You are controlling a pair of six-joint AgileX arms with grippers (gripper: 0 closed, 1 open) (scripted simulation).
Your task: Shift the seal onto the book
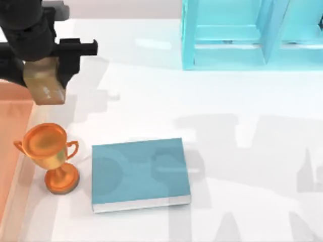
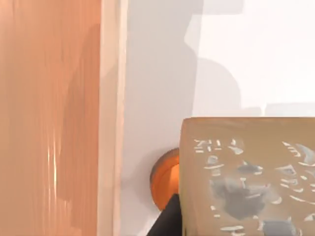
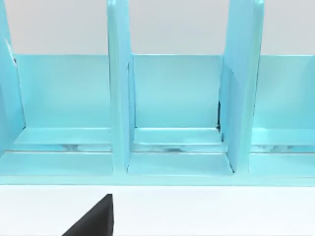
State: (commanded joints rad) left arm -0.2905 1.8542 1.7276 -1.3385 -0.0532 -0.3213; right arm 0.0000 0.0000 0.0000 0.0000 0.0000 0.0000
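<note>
nearest the top camera is my left arm, dark and bulky at the far left of the table, with the left gripper (image 1: 48,75) clamped on the seal (image 1: 45,83), a tan-brown block that appears lifted clear of the white table (image 1: 227,101). from the left wrist the seal (image 2: 248,177) sits close under the lens, its carved face with pale markings turned toward the camera, and a sliver of the trophy (image 2: 165,179) peeks out beside it. in the top view the shiny orange trophy (image 1: 50,156) stands on the near left, just left of the book (image 1: 139,174), and an orange mat (image 1: 12,131) runs along the left edge. the book lies flat on the near side, left of centre, teal cover up, with nothing on it. the seal is well apart from it, farther away and to the left. the step in hand looks like the carry across. to do it well, i judge the arm should keep the seal high enough to pass the trophy's cup and handles, swing right and nearer, centre it over the cover rather than the edge, then lower it level before letting go. the right wrist looks at the light cyan shelf unit (image 3: 172,123) at the far side. the right arm seems parked there, and whether its pincer is open or closed i cannot tell.
</note>
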